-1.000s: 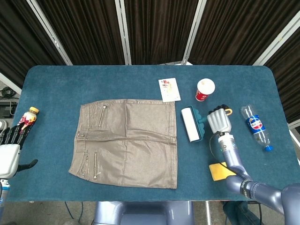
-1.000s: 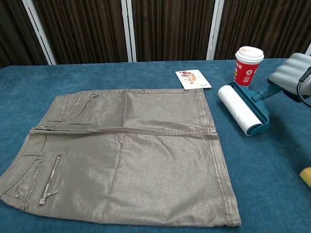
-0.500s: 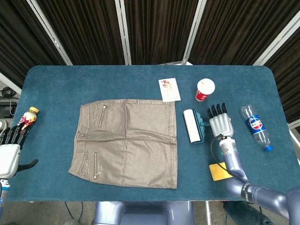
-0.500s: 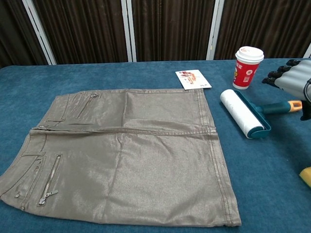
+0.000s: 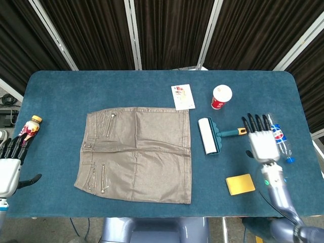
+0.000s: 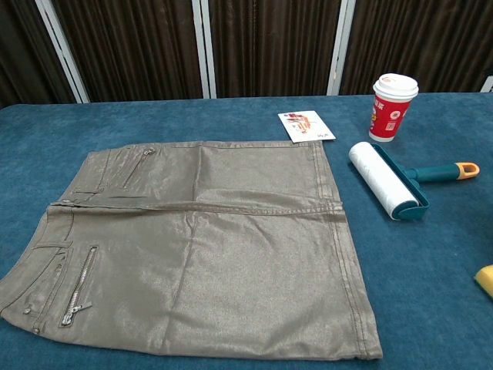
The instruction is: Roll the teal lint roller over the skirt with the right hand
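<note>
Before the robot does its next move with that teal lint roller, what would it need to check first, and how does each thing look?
1. Right hand free to grasp: ok, fingers spread, holding nothing.
2. Lint roller within easy reach: ok, it lies on the table with its orange-tipped handle pointing toward the right hand, hand and handle apart.
3. Roller on the skirt: not ok, it rests beside the skirt's right edge, not on it.
4. Skirt spread flat: ok, it lies open with little wrinkling.
5. Path clear: ok, the paper cup and card sit behind, the yellow sponge in front.
6. Left hand out of the way: ok, at the far left edge.
</note>
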Controlling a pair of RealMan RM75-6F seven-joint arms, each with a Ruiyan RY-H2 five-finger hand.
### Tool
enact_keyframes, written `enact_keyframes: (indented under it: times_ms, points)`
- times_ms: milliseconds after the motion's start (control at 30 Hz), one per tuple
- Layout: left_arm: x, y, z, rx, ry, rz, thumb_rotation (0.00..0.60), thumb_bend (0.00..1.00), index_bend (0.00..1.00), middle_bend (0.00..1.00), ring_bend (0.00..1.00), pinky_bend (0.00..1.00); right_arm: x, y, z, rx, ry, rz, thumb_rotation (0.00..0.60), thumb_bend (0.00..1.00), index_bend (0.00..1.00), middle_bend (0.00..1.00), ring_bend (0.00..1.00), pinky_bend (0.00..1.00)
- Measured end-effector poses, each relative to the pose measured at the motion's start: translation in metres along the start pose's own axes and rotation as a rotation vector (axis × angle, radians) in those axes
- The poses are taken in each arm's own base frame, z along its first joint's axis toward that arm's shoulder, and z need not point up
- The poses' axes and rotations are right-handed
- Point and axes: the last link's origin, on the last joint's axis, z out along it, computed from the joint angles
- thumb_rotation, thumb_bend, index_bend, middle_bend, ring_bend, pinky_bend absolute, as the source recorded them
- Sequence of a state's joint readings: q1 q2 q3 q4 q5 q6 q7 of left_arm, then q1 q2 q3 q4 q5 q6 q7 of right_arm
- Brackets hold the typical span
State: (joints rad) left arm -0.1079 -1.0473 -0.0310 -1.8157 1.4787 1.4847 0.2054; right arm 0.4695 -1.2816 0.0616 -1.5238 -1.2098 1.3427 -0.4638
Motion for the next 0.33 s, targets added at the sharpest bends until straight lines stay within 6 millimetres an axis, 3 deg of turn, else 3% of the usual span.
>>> enact_keyframes:
  times_ms: [200, 333]
  points:
    - [0.002, -0.001, -0.008, -0.009, -0.001, -0.006, 0.6, 0.01, 0.0, 0.0, 0.0, 0.0, 0.009, 0.032, -0.056, 0.001, 0.085, 0.14, 0.6, 0.0, 0.0, 0.0, 0.0, 0.0]
    - [0.003, -0.003, -0.009, -0.005, -0.003, -0.008, 0.6, 0.01, 0.0, 0.0, 0.0, 0.0, 0.012, 0.043, -0.077, -0.005, 0.096, 0.155, 0.6, 0.0, 0.0, 0.0, 0.0, 0.0]
